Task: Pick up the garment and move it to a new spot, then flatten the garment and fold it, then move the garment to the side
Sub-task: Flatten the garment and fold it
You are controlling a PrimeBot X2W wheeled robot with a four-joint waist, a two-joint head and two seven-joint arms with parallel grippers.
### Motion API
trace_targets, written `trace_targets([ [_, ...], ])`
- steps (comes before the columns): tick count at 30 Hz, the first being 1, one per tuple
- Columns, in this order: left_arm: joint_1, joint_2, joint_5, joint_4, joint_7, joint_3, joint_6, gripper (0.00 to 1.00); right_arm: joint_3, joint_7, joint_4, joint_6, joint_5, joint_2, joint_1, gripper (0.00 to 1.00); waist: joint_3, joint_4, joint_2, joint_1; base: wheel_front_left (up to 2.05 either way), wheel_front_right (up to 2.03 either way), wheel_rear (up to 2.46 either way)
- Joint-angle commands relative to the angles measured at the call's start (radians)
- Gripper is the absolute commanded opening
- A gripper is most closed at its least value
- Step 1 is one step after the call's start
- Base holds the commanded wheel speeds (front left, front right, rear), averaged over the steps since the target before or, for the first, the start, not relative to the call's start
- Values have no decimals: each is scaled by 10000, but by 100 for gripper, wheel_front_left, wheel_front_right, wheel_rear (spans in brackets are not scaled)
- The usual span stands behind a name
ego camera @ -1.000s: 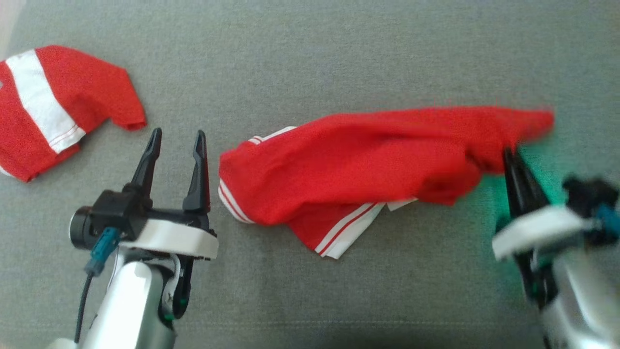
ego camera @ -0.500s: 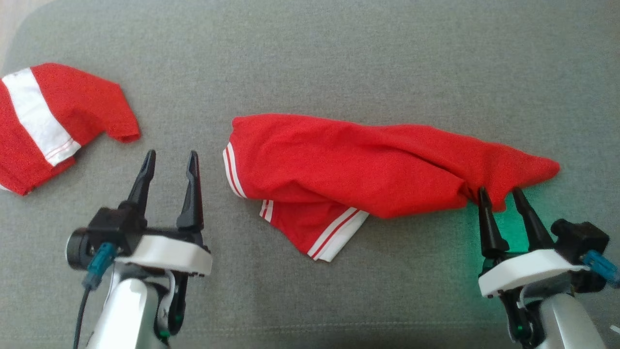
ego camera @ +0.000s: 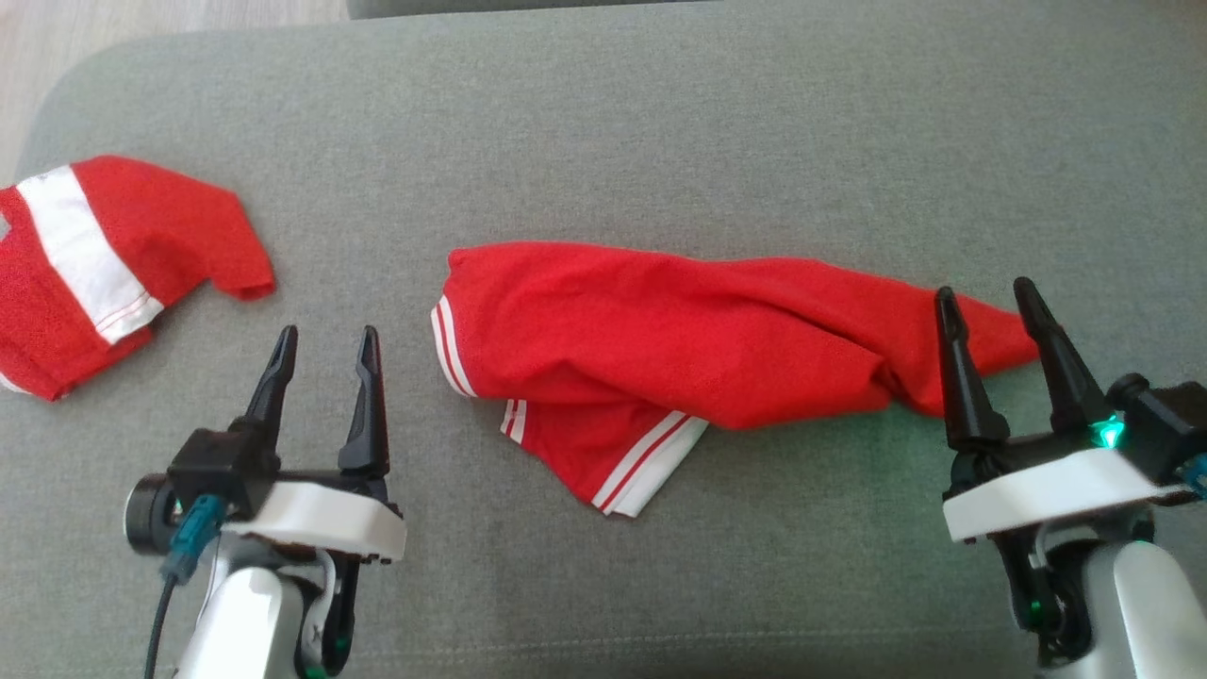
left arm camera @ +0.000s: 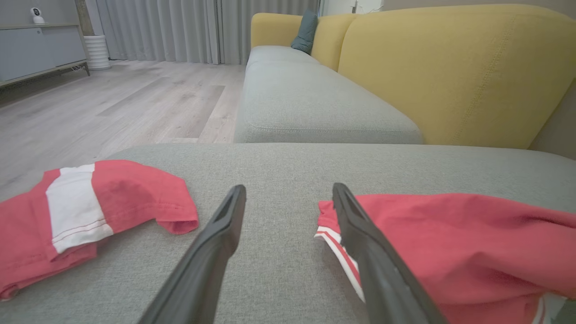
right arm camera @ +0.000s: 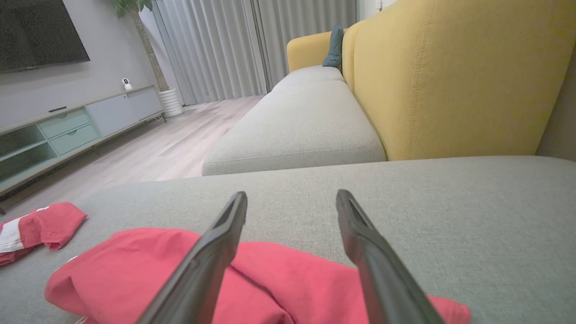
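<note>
A yellow sofa back stands behind the grey seat, a teal pillow against it.

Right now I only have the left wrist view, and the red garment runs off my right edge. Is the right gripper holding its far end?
Observer: No. The head view shows the right gripper open over the right end of the red garment, pinching nothing.
Operator: Is the cloth flat there?
Observer: No. The right wrist view shows it bunched into folds under that gripper.
Operator: And my own arm, is it touching the cloth?
Observer: From the head view, no: the left gripper is open, with grey cushion showing between it and the striped edge.
</note>
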Motion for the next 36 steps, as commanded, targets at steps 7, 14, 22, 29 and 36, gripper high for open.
trace_targets([
  [7, -33, 248, -73, -382, 43, 302, 116, 100, 162, 210, -638, -9, -29, -106, 122, 100, -35, 28, 0, 0, 0, 0, 0],
  [14, -70, 283, -114, -370, 44, 257, 141, 100, 128, 275, -688, -9, -28, -68, 145, 100, -15, 55, 0, 0, 0, 0, 0],
  [22, -149, 337, -145, -380, 44, 204, 164, 100, 155, 278, -686, -9, -1, -44, 125, 100, 52, 43, 0, 0, 0, 0, 0],
  [29, -378, 391, -188, -328, 100, 129, 112, 100, 162, 281, -670, -9, 12, -29, 80, 100, 137, 9, 0, 0, 0, 0, 0],
  [36, -1569, 275, -488, -71, 835, -244, -421, 100, 223, 327, -733, -9, 5, -31, -97, 100, 515, -81, 0, 0, 0, 0, 0],
])
